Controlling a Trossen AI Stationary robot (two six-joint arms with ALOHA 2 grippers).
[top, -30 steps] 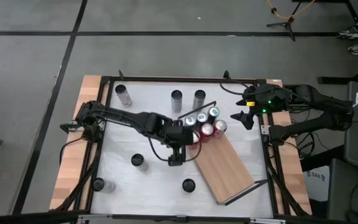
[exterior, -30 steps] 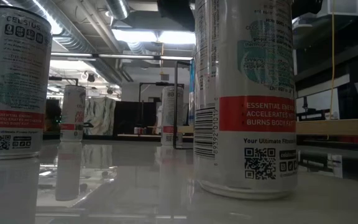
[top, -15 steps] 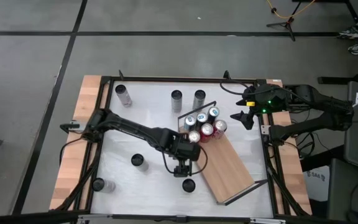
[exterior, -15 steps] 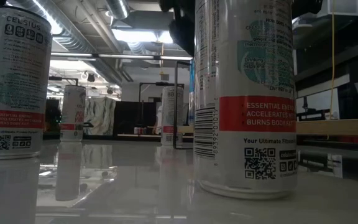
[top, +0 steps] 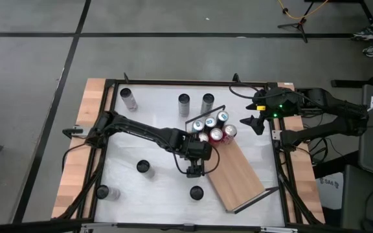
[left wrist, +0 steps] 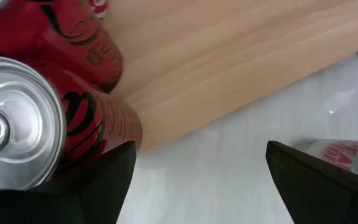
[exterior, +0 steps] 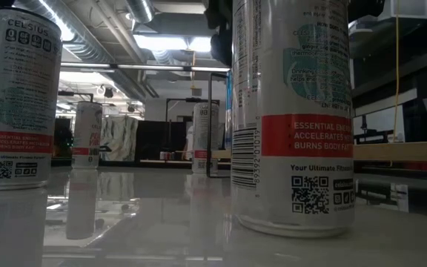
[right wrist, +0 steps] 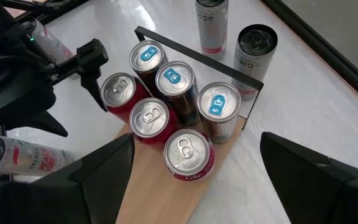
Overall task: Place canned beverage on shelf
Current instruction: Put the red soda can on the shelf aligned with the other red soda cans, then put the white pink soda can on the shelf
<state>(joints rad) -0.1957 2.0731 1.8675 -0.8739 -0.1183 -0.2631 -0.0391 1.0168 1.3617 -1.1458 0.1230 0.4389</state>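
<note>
— Where is the left hand [top: 193, 172]?

— Just off the long light-wood shelf board [top: 235, 173], over the white desk [top: 160, 188], fingers spread and holding nothing.

— And the cans?

— Six stand clustered on the shelf's far end by its black wire rail [right wrist: 197, 53]; the nearest red can [left wrist: 23, 124] sits at the board's edge.

— The right hand [top: 254, 122]?

— Spread too, hovering beside that cluster.

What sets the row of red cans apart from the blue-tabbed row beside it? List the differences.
Body: the three red aluminium cans are bright red; the three blue-tabbed cans have dark sides.
Tabs: silver on the red cans, blue on the dark ones.
Place: the blue-tabbed row lines the thin black wire rail; the red row stands farther along the light-wood shelf.
Shared: both rows are upright, with silver lids.
</note>
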